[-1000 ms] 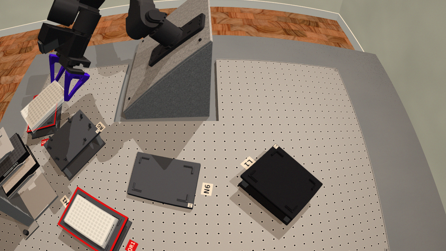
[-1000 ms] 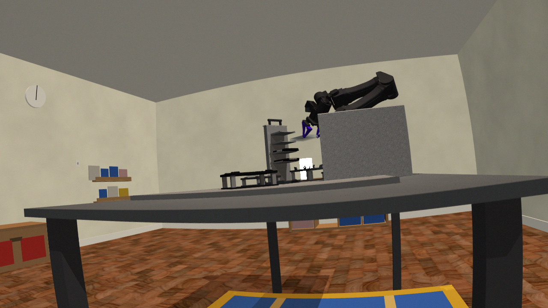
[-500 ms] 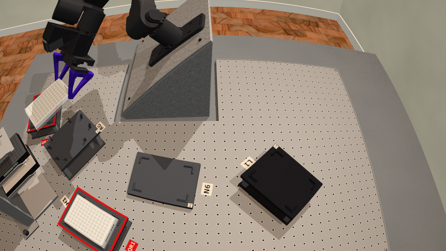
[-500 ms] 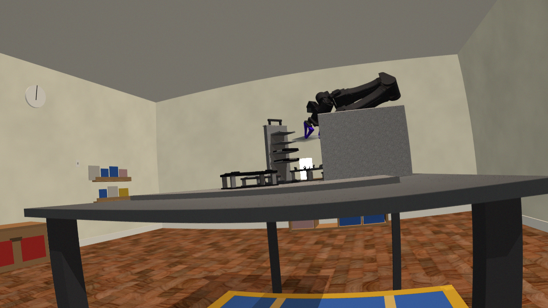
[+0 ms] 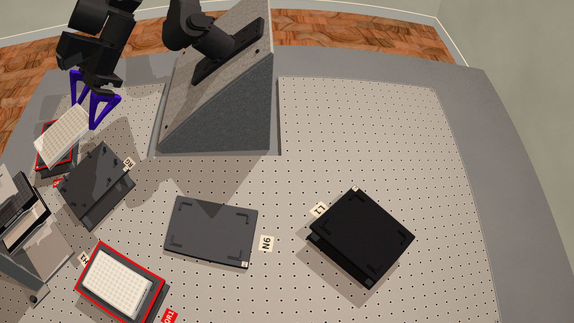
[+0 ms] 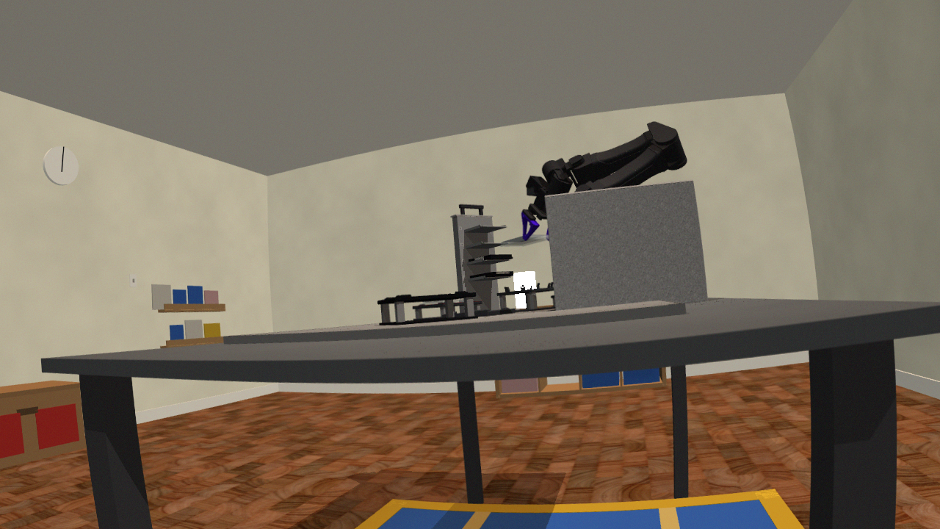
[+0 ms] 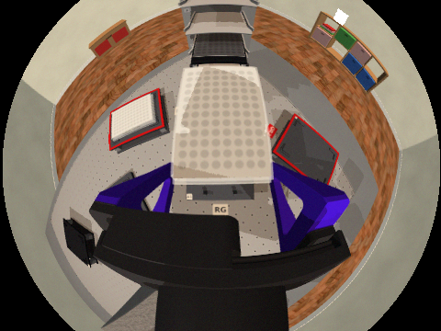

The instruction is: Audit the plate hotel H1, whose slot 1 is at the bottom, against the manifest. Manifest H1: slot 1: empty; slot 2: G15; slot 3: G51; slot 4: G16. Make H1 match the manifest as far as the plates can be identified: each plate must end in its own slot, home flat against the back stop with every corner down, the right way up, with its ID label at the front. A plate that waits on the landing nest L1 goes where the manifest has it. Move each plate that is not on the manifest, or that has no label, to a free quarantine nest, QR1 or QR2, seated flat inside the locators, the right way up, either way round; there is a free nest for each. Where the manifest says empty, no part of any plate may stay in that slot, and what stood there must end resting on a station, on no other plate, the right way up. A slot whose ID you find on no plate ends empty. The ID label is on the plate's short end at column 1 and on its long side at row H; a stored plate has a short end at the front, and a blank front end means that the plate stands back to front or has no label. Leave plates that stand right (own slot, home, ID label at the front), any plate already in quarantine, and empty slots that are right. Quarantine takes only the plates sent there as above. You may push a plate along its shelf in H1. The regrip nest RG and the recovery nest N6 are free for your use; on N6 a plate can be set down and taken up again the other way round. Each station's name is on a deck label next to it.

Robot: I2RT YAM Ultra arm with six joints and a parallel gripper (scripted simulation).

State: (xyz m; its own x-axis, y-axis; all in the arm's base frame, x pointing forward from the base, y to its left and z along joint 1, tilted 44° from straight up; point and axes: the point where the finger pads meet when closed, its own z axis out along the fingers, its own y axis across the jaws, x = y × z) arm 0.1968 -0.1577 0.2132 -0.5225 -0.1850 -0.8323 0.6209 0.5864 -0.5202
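My gripper [image 5: 85,114] [image 7: 221,167] is shut on a clear well plate [image 5: 60,136] [image 7: 222,123] [image 6: 526,240], gripping its near short end between the blue fingers. The plate hangs level in the air, high above the deck, between the quarantine nest QR2 [image 5: 56,163] [image 7: 307,150] and the regrip nest RG [image 5: 94,180]. QR2 is empty in the wrist view. The hotel H1 [image 5: 15,216] [image 6: 470,256] [image 7: 220,6] stands straight ahead of the plate, with a dark plate [image 7: 220,50] on one shelf. QR1 [image 5: 86,268] holds a white plate [image 5: 116,281] [image 7: 131,119].
The recovery nest N6 [image 5: 210,233] and the landing nest L1 [image 5: 361,233] lie empty in the middle and to the right. The grey wedge pedestal [image 5: 224,100] that bears the arm stands at the back.
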